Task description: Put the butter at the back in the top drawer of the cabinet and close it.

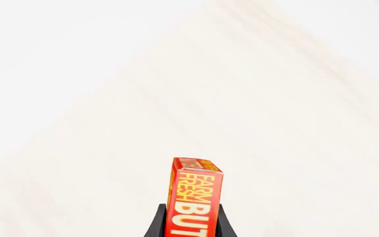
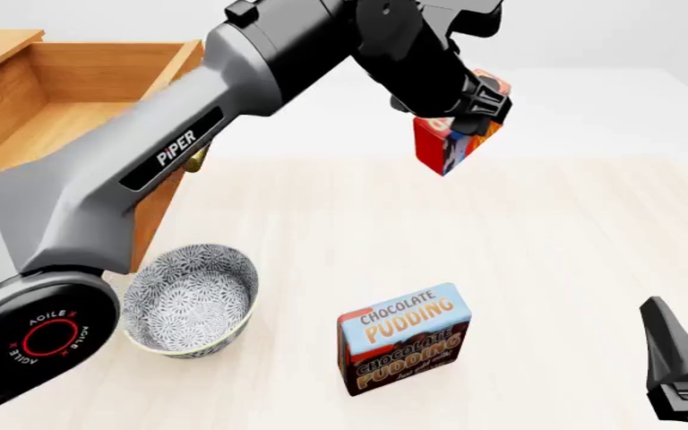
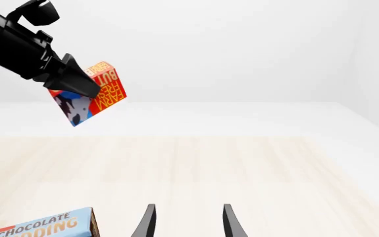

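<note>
the butter (image 2: 458, 134) hangs in the air, pinched in the left claw (image 2: 464, 112), long axis tilted, well above the counter (image 2: 536, 251). the top drawer (image 2: 69, 107) stands open, well off toward the left, so the carry runs that way. the right claw (image 3: 186, 222), low and apart, seems open and empty.

Butter (image 2: 450, 146): small red box, yellow lettering, blue patch, tilted, lifted clear above the table. Top drawer (image 2: 75, 112) pulled open, interior bare wood. Cabinet (image 2: 153, 219) orange-brown, far left.
</note>
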